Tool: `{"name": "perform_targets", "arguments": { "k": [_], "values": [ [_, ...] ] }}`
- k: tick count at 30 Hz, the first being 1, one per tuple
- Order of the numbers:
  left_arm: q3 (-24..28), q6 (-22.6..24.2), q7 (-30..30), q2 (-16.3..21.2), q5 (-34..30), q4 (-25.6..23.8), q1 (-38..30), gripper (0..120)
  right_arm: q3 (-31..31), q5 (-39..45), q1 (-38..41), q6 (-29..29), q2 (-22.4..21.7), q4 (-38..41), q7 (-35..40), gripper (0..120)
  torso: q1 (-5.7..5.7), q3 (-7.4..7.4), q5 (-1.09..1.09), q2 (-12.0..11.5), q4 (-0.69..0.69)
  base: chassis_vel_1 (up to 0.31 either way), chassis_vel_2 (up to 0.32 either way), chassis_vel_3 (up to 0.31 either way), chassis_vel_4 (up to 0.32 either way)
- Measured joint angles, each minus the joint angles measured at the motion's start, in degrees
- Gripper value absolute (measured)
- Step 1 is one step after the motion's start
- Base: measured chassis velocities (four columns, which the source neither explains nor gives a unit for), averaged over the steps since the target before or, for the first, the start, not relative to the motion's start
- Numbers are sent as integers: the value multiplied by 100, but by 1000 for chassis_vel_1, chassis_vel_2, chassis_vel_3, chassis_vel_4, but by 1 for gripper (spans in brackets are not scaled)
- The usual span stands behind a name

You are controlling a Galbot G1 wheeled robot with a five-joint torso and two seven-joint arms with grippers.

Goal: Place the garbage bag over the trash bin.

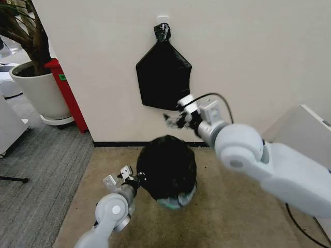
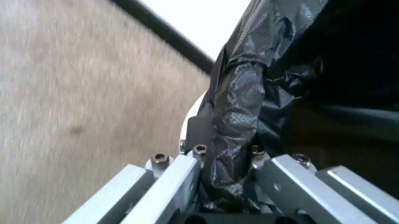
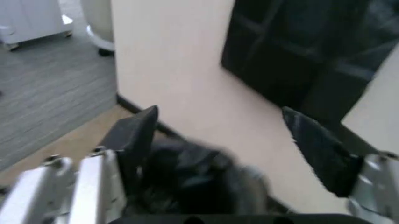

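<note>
The black crinkled garbage bag [image 1: 165, 166] lies draped over the trash bin [image 1: 179, 200], whose pale rim peeks out at the bag's near edge. On the bag's left side, my left gripper [image 1: 127, 178] is shut on a fold of the plastic. The left wrist view shows that fold of the garbage bag [image 2: 240, 116] pinched in the left gripper [image 2: 227, 173], with a sliver of the white trash bin [image 2: 194, 111] behind it. My right gripper [image 1: 175, 120] hovers open above the bag's far edge, close to the wall. In its own view the right gripper [image 3: 219, 115] holds nothing, and the garbage bag [image 3: 187, 175] lies below.
A flat black plastic bundle [image 1: 163, 76] with a knotted top hangs from a wall hook just behind the right gripper. A large white plant pot [image 1: 37, 94] and a red stand [image 1: 67, 93] are at the left. A white box [image 1: 305, 129] stands at the right. Beige carpet surrounds the bin.
</note>
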Motion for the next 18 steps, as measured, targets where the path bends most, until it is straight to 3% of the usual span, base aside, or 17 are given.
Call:
{"name": "perform_targets", "arguments": {
  "k": [3, 6, 9, 18],
  "values": [
    [24, -184, 89, -42, 292, 78, -157, 0, -134, -126, -346, 1, 304, -300, 134, 58, 0, 1, 4, 0, 1, 0, 0, 0, 0],
    [33, -230, 88, -59, 381, 105, -234, 0, -216, -292, -540, 0, 436, -559, 127, 52, 0, 1, 2, 0, 1, 0, 0, 0, 0],
    [37, -296, 59, -74, 523, 181, -292, 0, -304, -362, -754, -15, 541, -798, 133, 36, 0, 0, 2, 0, -1, 0, 0, 0, 0],
    [158, -341, 0, -135, 810, 294, -408, 0, -688, -441, -997, -16, 861, -1275, 381, 3, 0, 1, 1, 0, -1, 0, 0, 0, 0]
  ]
}}
